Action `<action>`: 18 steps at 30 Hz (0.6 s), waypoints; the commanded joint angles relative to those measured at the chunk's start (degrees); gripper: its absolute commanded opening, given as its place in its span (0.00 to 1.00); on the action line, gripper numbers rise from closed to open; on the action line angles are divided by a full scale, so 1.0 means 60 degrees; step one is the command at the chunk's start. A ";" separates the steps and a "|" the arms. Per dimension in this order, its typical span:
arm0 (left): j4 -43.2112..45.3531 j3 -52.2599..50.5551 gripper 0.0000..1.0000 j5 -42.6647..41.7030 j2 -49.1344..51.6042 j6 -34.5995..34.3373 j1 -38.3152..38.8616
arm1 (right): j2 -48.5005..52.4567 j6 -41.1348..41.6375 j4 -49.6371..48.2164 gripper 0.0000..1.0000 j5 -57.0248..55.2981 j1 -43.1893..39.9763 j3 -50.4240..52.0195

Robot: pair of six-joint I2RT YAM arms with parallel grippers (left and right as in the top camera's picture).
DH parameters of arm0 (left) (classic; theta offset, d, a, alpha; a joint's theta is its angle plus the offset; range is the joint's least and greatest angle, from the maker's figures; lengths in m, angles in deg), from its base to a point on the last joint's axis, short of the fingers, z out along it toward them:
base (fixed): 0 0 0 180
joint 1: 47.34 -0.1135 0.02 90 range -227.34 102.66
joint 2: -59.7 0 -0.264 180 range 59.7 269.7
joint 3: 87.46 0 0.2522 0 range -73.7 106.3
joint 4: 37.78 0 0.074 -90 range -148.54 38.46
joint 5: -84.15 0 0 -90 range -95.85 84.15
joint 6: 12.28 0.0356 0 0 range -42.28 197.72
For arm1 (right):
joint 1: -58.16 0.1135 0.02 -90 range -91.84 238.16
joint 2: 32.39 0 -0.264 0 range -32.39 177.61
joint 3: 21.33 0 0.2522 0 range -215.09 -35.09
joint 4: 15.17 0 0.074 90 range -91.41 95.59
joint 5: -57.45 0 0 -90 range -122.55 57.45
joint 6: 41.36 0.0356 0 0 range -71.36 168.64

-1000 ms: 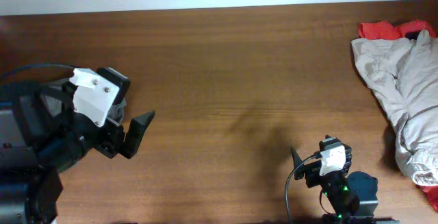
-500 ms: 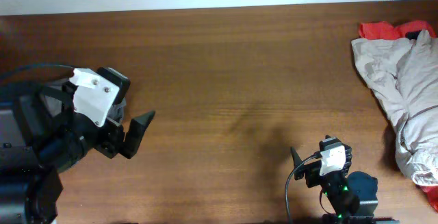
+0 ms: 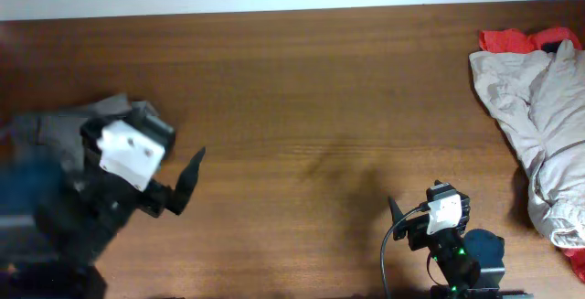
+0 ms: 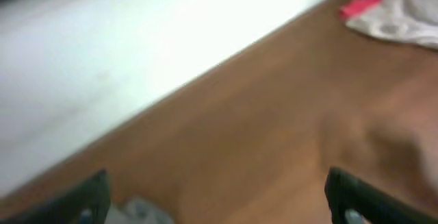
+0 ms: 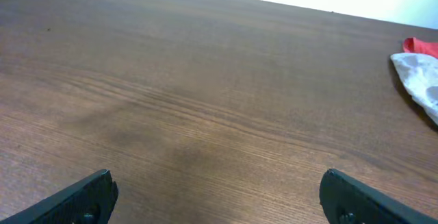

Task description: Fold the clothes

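Clothes, unfolded, heaped at the right edge of the table [image 3: 320, 89]; neither gripper holding anything

Item: crumpled pale garment [image 3: 539, 107] lying over a red garment [image 3: 516, 38], which shows at the top and at the bottom right. Right gripper [image 5: 215, 183]: fingers spread wide, empty, over bare wood, well apart from the heap. Left gripper [image 4: 215, 183]: likewise wide and empty, at the far left, above a grey shape [image 3: 64, 125] too blurred to identify. Handling, judged: light, limp cloth that will sag and bunch and cannot be pushed flat; best pinched at a free hem or corner on the near side, lifting the pale layer first. Seams not discernible
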 commanded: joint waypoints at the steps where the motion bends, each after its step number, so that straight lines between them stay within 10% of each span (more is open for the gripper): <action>1: 0.1435 -0.2390 0.99 0.0120 -0.1107 0.0127 0.0051 | -0.0098 0.0076 -0.0015 0.99 0.0153 -0.0080 0.0069; 18: 0.5628 -1.0652 0.99 0.0135 -0.7002 -0.0998 0.0412 | -0.0098 0.0076 -0.0015 0.99 0.0153 -0.0080 0.0069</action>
